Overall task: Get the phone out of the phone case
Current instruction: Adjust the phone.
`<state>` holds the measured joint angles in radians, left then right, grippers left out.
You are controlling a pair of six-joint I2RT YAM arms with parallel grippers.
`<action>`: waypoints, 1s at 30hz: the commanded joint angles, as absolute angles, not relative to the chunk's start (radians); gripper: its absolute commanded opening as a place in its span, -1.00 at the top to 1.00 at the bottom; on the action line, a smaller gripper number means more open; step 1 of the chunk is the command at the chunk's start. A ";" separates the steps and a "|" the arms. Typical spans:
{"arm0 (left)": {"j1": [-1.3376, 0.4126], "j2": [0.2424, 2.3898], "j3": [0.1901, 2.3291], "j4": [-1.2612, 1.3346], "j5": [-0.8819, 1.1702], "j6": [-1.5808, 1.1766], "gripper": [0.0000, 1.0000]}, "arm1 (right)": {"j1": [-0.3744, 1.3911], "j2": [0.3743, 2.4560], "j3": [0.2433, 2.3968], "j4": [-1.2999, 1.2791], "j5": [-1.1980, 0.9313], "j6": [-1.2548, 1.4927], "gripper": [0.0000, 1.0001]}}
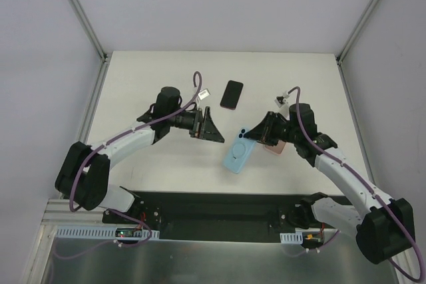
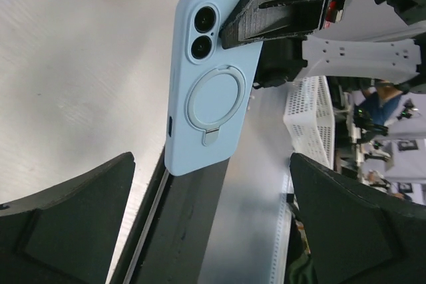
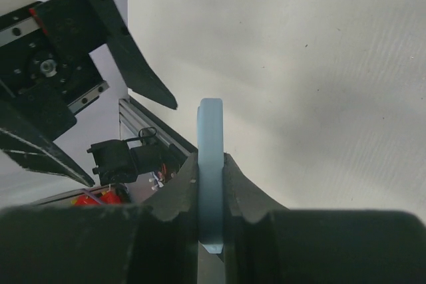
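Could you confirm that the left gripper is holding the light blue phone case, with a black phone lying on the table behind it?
Not quite: the right gripper, not the left, is shut on the light blue phone case, as the right wrist view shows. The left gripper is open and apart from it. The black phone does lie on the table behind.

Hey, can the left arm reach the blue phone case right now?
Probably yes. The left claw is open and faces the blue phone case, with nothing between them. The right claw grips only its camera end, leaving the rest free.
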<state>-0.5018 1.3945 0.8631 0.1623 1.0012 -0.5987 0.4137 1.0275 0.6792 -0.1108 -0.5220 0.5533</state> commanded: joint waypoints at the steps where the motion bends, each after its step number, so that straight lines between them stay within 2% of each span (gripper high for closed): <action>1: -0.500 1.430 0.798 0.500 1.203 -0.795 -0.98 | 0.410 0.989 0.735 -0.052 -0.629 0.517 0.97; 6: -0.511 1.482 0.752 0.589 1.216 -0.851 -0.93 | 0.403 1.006 0.736 -0.005 -0.653 0.540 0.97; 14: -0.568 1.584 0.719 0.974 1.216 -1.098 -0.89 | 0.405 1.077 0.726 0.173 -0.742 0.641 0.97; 18: -0.572 1.656 0.727 1.147 1.215 -1.216 -0.75 | 0.403 1.101 0.738 0.189 -0.770 0.647 0.97; 22: -0.580 1.721 0.749 1.313 1.227 -1.342 -0.36 | 0.405 1.129 0.749 0.209 -0.801 0.652 0.97; 23: -0.580 1.733 0.753 1.357 1.226 -1.403 -0.09 | 0.403 1.137 0.750 0.209 -0.802 0.650 0.97; 25: -0.580 1.772 0.762 1.469 1.223 -1.462 0.26 | 0.403 1.147 0.755 0.206 -0.804 0.658 0.97; 26: -0.580 1.795 0.770 1.503 1.221 -1.517 0.51 | 0.403 1.163 0.756 0.206 -0.805 0.660 0.97; 30: -0.580 1.801 0.788 1.537 1.223 -1.546 0.98 | 0.405 1.190 0.756 0.204 -0.804 0.667 0.97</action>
